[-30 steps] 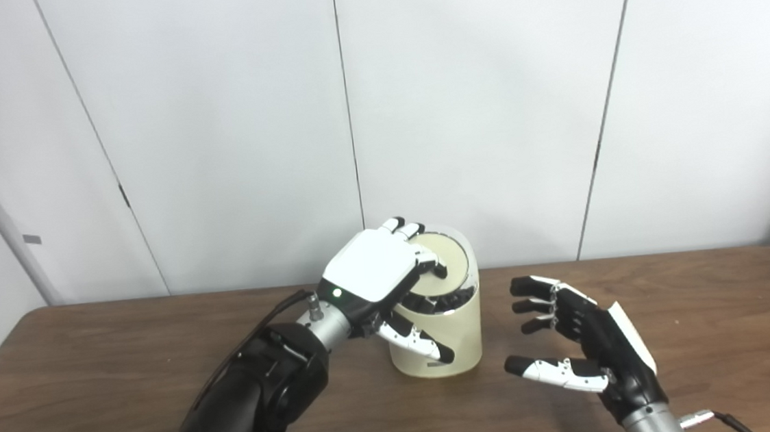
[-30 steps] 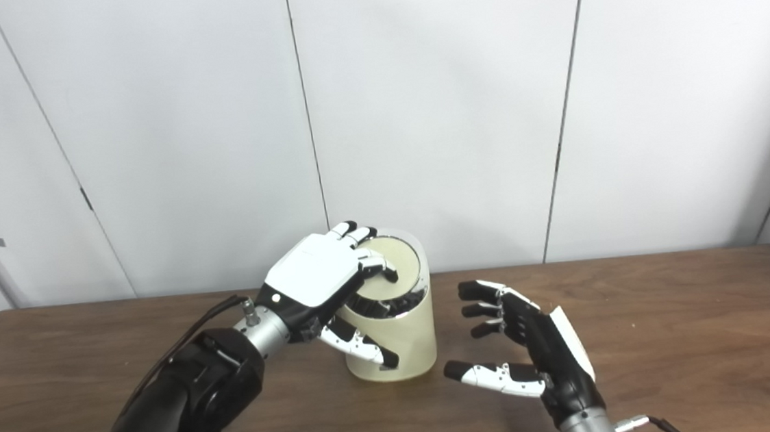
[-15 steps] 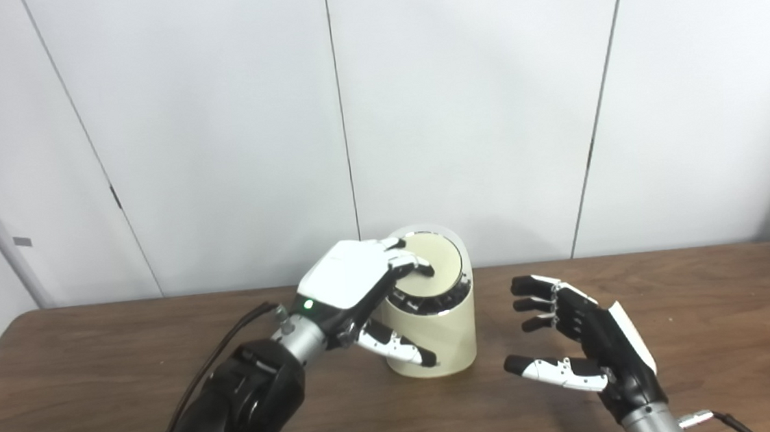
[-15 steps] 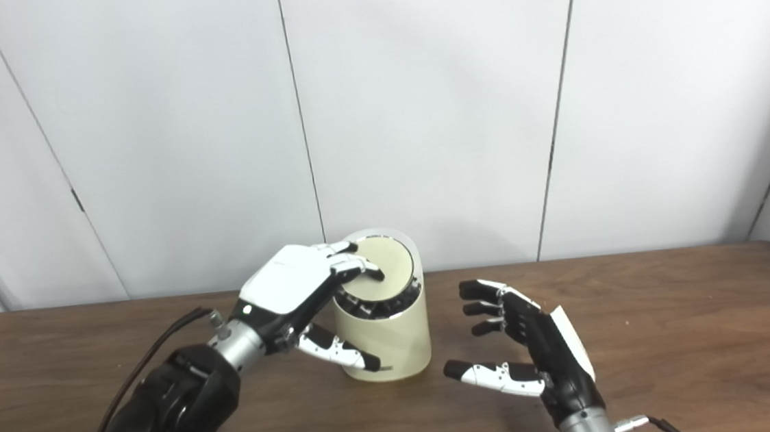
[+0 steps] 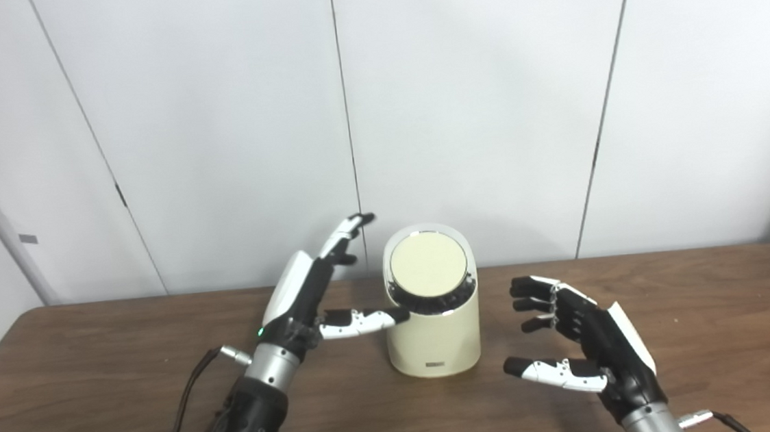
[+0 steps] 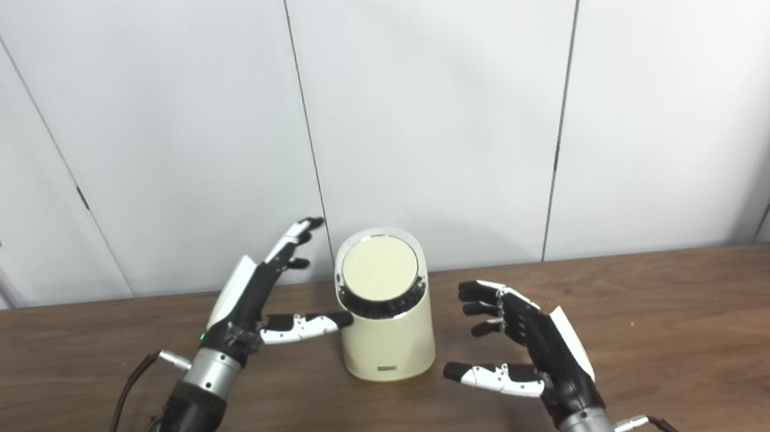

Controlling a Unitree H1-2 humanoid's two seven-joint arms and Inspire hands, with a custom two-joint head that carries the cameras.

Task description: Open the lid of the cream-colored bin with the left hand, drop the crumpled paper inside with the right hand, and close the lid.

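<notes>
In the left eye view, a cream-colored bin (image 5: 433,325) is seen standing upright on the brown counter (image 5: 95,376), near the back edge and in front of a white wall (image 5: 212,120). The round lid (image 5: 428,266) is shut and tilted toward the camera, with a dark ring under it. The left hand (image 5: 309,297) is held up just beside the bin on its left — the fingers are spread wide and nothing is held. The thumb tip reaches the bin's side just under the lid; whether it really touches cannot be told. The right hand (image 5: 584,341) is held above the counter to the right of the bin, apart from it. Its fingers are loosely curled and spread, and nothing is held in it.

In the right eye view, the same things are seen from a little to the side. The bin (image 6: 388,339) is seen with its lid (image 6: 379,268) closed, and a small label is seen low on its front. The left hand (image 6: 254,302) is again seen released, fingers pointing up toward the wall (image 6: 417,103). The right hand (image 6: 532,342) is seen loose and empty too — its palm is turned toward the bin. A dark cable (image 6: 122,408) is seen running down along the left arm.
</notes>
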